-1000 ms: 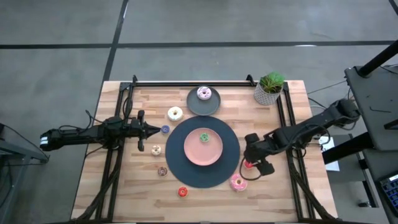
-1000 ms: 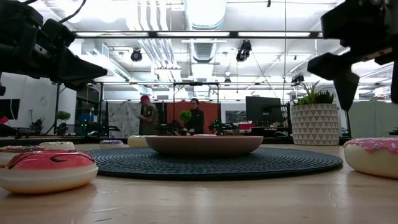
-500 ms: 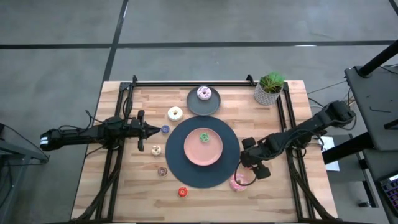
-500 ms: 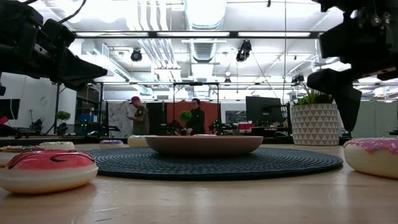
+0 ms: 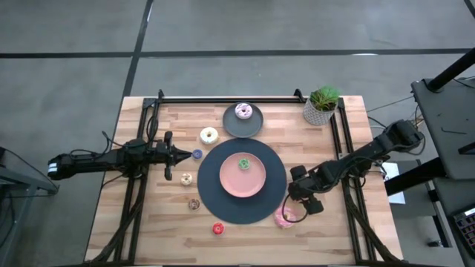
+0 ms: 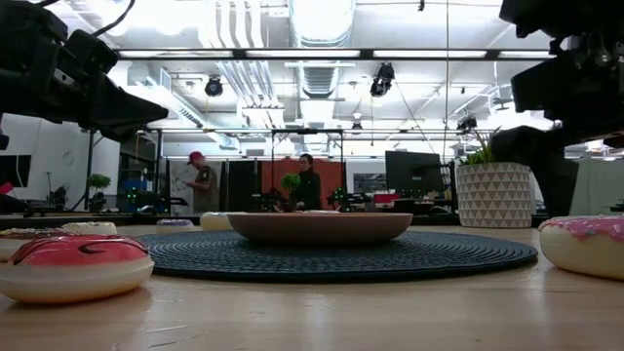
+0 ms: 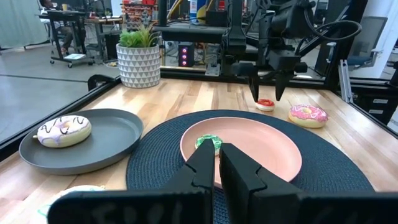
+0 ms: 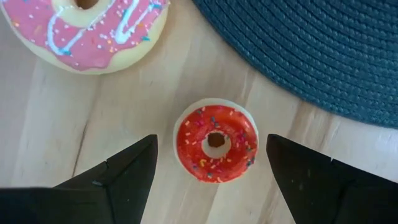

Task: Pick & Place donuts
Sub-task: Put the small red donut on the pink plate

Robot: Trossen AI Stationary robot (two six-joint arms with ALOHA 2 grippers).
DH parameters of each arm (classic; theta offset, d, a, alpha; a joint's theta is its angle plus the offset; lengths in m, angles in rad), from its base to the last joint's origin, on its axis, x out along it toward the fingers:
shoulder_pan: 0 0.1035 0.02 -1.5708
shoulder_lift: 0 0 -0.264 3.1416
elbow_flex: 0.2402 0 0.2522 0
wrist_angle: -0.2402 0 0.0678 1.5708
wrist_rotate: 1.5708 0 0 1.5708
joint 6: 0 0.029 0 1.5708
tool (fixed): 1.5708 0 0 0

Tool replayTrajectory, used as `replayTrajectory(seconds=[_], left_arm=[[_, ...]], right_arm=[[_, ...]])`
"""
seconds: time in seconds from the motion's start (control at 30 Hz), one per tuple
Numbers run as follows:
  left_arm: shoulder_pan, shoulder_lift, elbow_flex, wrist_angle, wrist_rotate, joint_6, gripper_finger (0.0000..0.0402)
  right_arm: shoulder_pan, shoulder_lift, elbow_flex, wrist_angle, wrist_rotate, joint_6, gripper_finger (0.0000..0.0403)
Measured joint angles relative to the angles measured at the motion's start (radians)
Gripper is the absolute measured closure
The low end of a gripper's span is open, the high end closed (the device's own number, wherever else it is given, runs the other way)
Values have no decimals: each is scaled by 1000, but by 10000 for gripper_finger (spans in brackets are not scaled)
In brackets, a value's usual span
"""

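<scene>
A small red sprinkled donut [image 8: 216,140] lies flat on the wood just off the dark round mat [image 8: 298,50], near the table's right side. My right gripper [image 8: 211,171] hangs over it, pointing down and open, one finger on each side, touching nothing. A larger pink donut [image 5: 284,216] lies just nearer the table's front edge. On the pink plate [image 5: 256,182] sits a green donut [image 5: 243,164]; on the dark grey plate [image 5: 234,126], a white-pink one [image 5: 243,111]. My left gripper [image 5: 183,154] waits shut at the table's left.
Loose on the wood left of the mat lie cream [image 5: 209,135], blue [image 5: 197,154], tan [image 5: 186,179] and brown [image 5: 194,204] donuts; a second red one [image 5: 217,228] lies near the front. A potted plant [image 5: 321,105] stands at the far right corner. People stand in the room behind.
My right gripper has come down toward the small red donut, drifting slightly toward the near edge, and has stayed open. The donuts have not moved.
</scene>
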Motion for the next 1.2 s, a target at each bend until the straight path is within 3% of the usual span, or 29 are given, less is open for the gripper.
replayTrajectory(seconds=[0.73,1.2], left_arm=[[0,0,0,0,0,0,401],[0,0,0,0,0,0,401]], right_arm=[[0,2,-84,123,17,-12,114],[-1,2,-92,133,17,-12,171]])
